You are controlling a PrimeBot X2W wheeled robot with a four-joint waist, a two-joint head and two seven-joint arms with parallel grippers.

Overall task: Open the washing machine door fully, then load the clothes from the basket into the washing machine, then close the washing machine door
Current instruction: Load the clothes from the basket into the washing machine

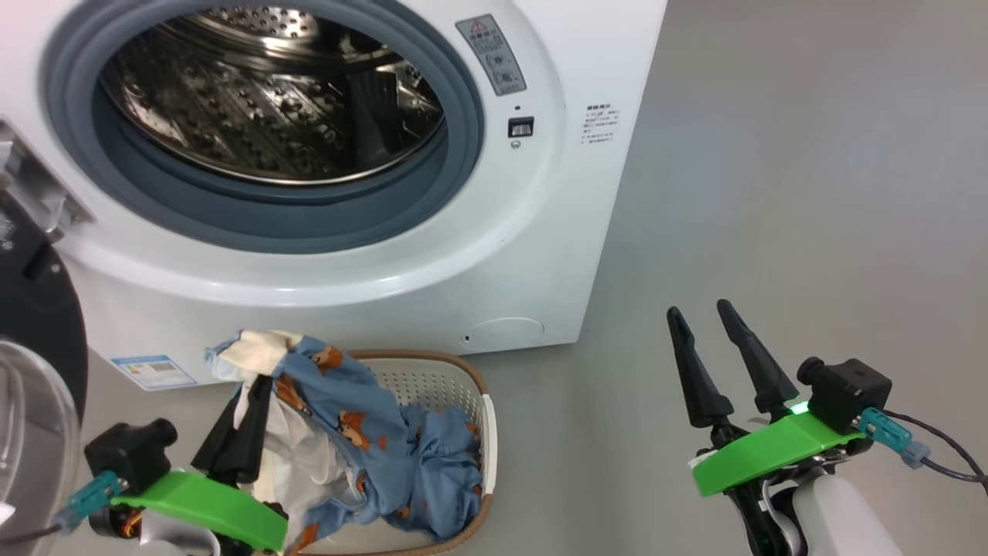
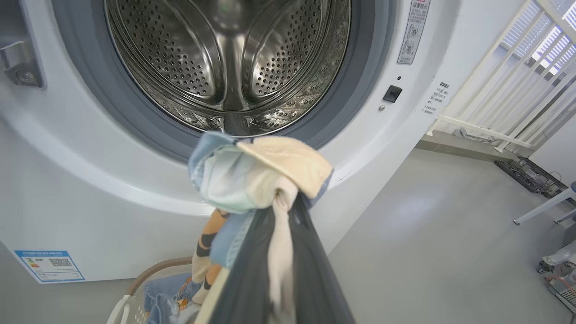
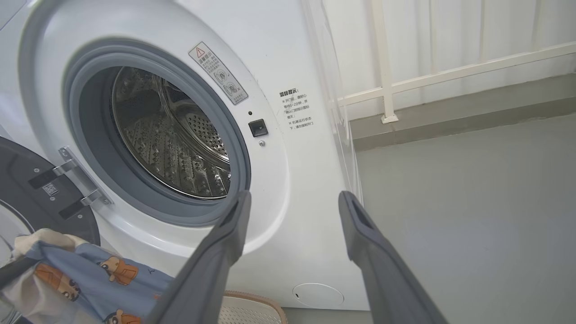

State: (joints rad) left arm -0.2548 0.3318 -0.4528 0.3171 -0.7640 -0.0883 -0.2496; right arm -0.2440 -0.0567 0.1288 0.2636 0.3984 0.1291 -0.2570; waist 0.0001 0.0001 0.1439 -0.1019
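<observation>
Since the washing machine door stands swung wide at the left side of the washing machine, the first step looks finished, and loading is the step in hand. The left gripper is pressed together on a bunch of the clothes, pinching the blue printed fabric and its cream lining between its dark fingers. It holds that bunch raised in front of the washing machine, below the lip of the grey rubber ring and above the basket. The rest of the garment trails down into the basket, which sits on the floor just in front of the washing machine's lower panel. The steel drum appears bare, so by my reading nothing has been loaded yet. The right gripper hangs with its fingers spread, holding nothing, off to the right of the washing machine's front corner. Left to do: carry the pinched bunch over the ring into the drum, fetch whatever lies in the basket, then swing the door shut.
</observation>
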